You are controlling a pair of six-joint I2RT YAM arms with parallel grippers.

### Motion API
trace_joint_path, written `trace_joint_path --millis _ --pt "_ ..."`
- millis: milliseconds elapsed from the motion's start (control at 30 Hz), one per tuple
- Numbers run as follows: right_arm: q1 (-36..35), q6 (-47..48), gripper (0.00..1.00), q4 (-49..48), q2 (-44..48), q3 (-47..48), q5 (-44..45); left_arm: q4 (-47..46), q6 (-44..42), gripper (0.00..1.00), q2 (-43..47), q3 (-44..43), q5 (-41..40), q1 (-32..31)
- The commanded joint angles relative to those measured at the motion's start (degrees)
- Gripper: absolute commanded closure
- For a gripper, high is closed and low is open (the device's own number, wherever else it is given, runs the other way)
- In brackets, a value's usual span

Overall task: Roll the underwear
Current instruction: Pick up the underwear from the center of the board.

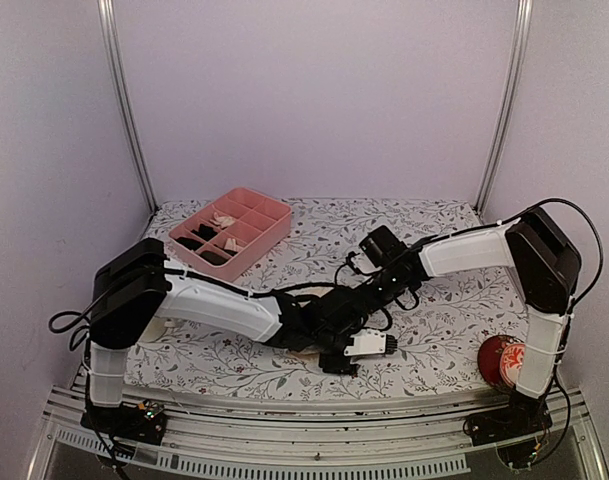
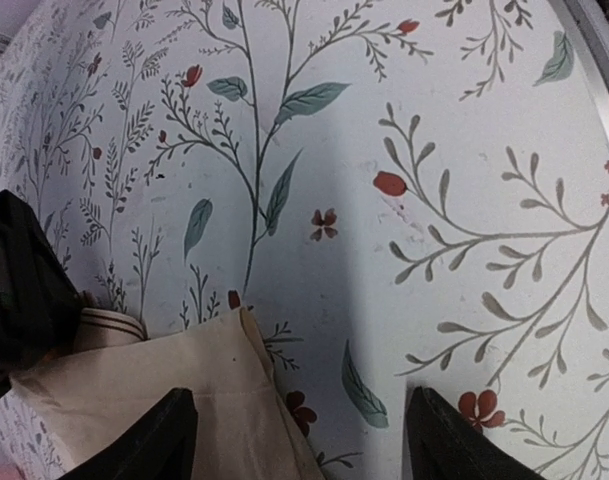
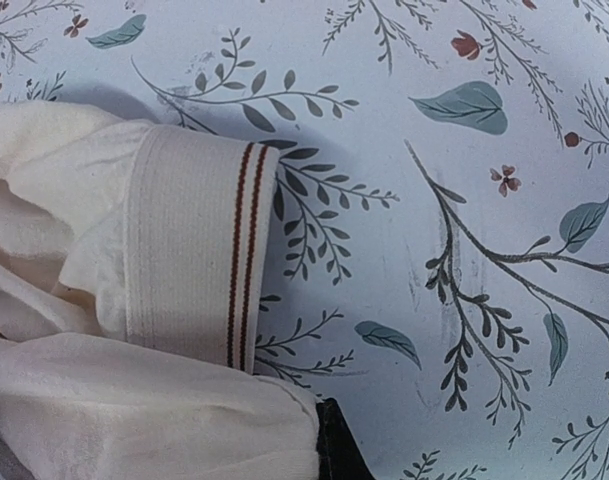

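Floral-printed worktop (image 1: 444, 225); pale lilac walls (image 1: 314, 100). Cream-beige underwear (image 3: 104, 400), with a striped waistband (image 3: 199, 250), lies near-centre. Right end effector (image 3: 330, 452) pressed together, pinching it. Left end effector (image 2: 294, 440) spread over its edge.

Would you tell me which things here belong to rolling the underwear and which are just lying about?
For the job:
- the pale cream underwear with a striped waistband

Lying about:
- the pink compartment tray
- the black bundles in it
- the red round object
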State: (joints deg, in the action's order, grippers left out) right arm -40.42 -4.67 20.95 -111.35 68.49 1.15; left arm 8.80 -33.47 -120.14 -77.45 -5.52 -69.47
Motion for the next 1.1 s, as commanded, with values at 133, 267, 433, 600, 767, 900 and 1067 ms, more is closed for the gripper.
trace_joint_path --millis 133,267,433,600,767,900,1067 --pt "0.2 0.2 0.98 2.3 1.1 -3.1 -0.7 9.2 5.4 0.29 -5.0 -3.0 2.3 3.5" --pt "0.2 0.2 0.98 2.3 1.3 -3.4 -0.6 11.0 6.3 0.41 -6.2 -3.7 4.0 5.1" --pt "0.2 0.3 0.98 2.2 1.6 -3.4 -0.5 12.7 6.3 0.56 -7.7 -3.9 5.3 5.6" --pt "0.2 0.3 0.98 2.2 2.0 -3.8 -0.3 13.6 6.6 0.87 -8.4 -3.6 5.9 6.1" --pt "0.2 0.5 0.98 2.5 3.8 -4.4 0.5 13.2 6.4 1.00 -6.2 -2.7 6.5 6.6" --pt "0.3 0.6 0.97 4.4 7.9 -5.3 1.0 10.2 4.8 1.00 1.6 -0.1 8.6 7.2" --pt "0.0 0.7 0.97 7.5 18.4 -7.3 1.5 6.2 1.3 1.00 16.6 5.7 13.4 9.6"
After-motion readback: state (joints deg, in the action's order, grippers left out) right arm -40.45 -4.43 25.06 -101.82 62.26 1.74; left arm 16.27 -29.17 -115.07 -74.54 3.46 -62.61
